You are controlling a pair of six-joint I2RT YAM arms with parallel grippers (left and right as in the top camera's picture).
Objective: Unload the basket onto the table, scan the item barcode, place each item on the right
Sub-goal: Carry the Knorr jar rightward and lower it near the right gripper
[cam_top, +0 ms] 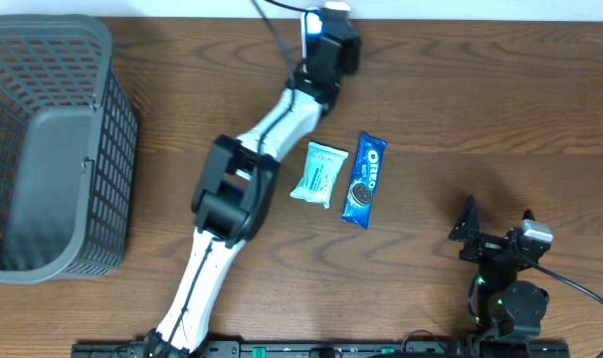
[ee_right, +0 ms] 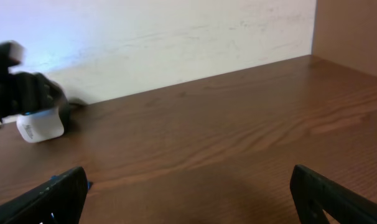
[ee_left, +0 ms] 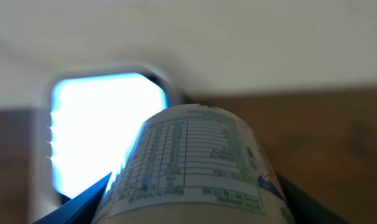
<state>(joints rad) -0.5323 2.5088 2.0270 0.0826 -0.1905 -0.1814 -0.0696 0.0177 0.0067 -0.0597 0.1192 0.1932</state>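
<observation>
container [ee_left: 195, 162], rounded and labelled, sits pinched by the left gripper [ee_left: 195, 202] at twelve o'clock before the glowing scanner [ee_left: 107, 130], likely light, stiff and slick, best held by its flanks with print exposed; right gripper [cam_top: 499, 227] rests spread wide at five o'clock.

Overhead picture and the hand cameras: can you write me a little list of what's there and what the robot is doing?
left fingers: closed on the round container
round container: printed label showing, held in front of the glowing scanner
right fingers: open, holding nothing
Oreo pack: lying on the table
pale green packet: beside the Oreo pack, not touching
grey basket: at the table's left side
</observation>
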